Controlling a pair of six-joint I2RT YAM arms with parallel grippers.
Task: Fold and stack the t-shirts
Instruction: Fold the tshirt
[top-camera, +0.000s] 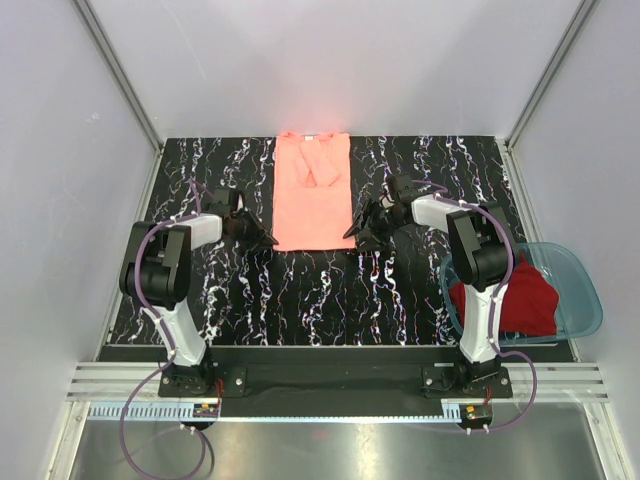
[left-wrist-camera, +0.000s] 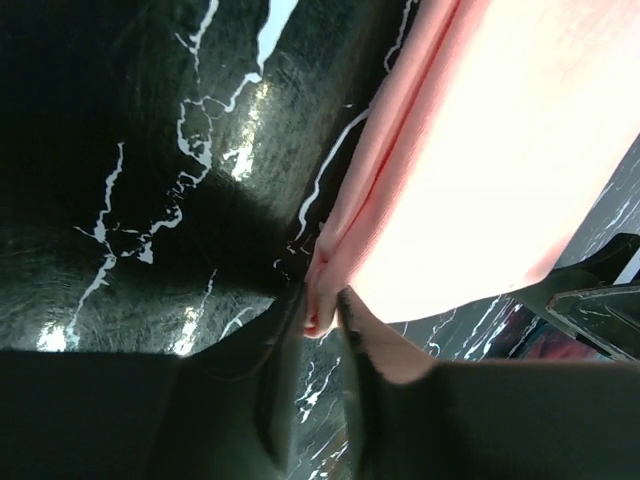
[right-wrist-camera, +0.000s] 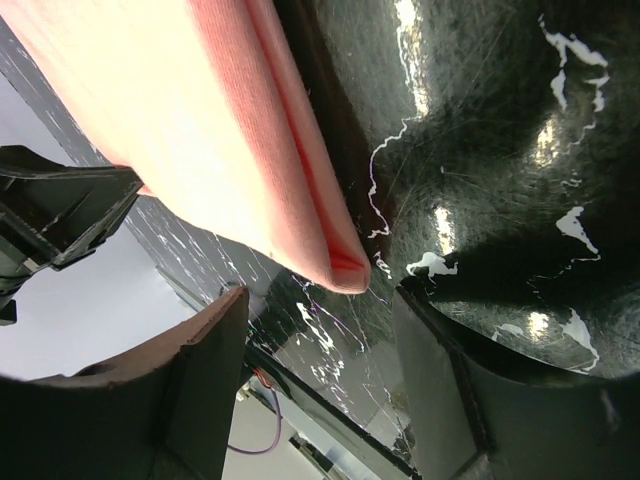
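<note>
While the salmon-pink t-shirt (top-camera: 311, 195) lies folded lengthwise at the far middle of the table (top-camera: 300, 290), the left gripper (left-wrist-camera: 322, 310) pinches its near-left corner. The right gripper (right-wrist-camera: 325, 330) gapes around the near-right corner (touching nothing). The dark red t-shirt (top-camera: 520, 300) sits in the basin (top-camera: 585, 290).
</note>
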